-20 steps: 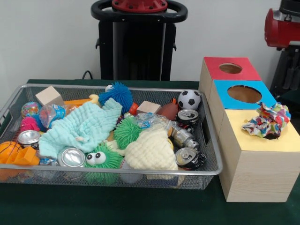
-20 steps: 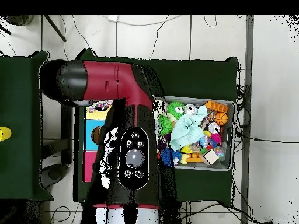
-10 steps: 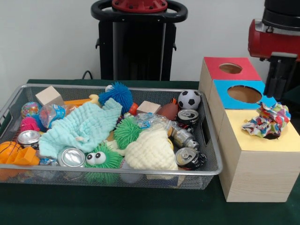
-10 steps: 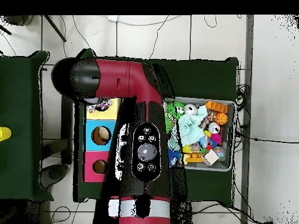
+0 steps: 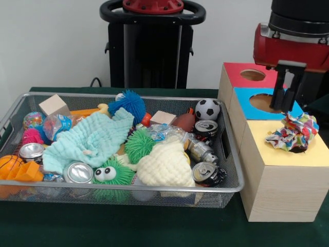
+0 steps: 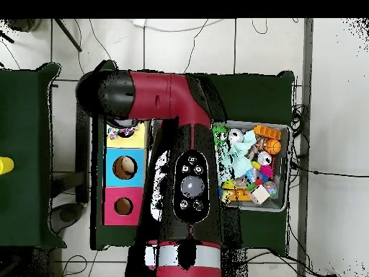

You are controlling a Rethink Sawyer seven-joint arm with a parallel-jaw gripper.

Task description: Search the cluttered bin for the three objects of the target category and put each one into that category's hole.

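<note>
A wire mesh bin (image 5: 226, 189) sits on the green table (image 5: 128, 226), packed with clutter: a light blue cloth (image 5: 90, 140), a pale yellow cloth (image 5: 163, 164), several crushed cans such as one at the front (image 5: 79, 173) and another near the right wall (image 5: 207, 174), spiky rubber balls in green (image 5: 139, 145) and blue (image 5: 128, 104), a green spiky toy with googly eyes (image 5: 110, 175), a small soccer ball (image 5: 207, 109), a wooden block (image 5: 53, 105) and an orange ball (image 5: 9, 164). Just beside the bin stands a wooden box (image 5: 280, 193) with three coloured tops: red (image 5: 253, 75), blue (image 5: 267, 103) and yellow (image 5: 288, 152), each with a hole. A crumpled multicoloured cloth (image 5: 293, 132) lies on the yellow top, over its hole. The red and black arm (image 5: 288, 43) hangs above the box, and the gripper (image 5: 286, 98) points down over the blue section, just behind the multicoloured cloth and apart from it; it is closed. In the overhead view the arm (image 6: 180, 144) covers part of the bin.
</note>
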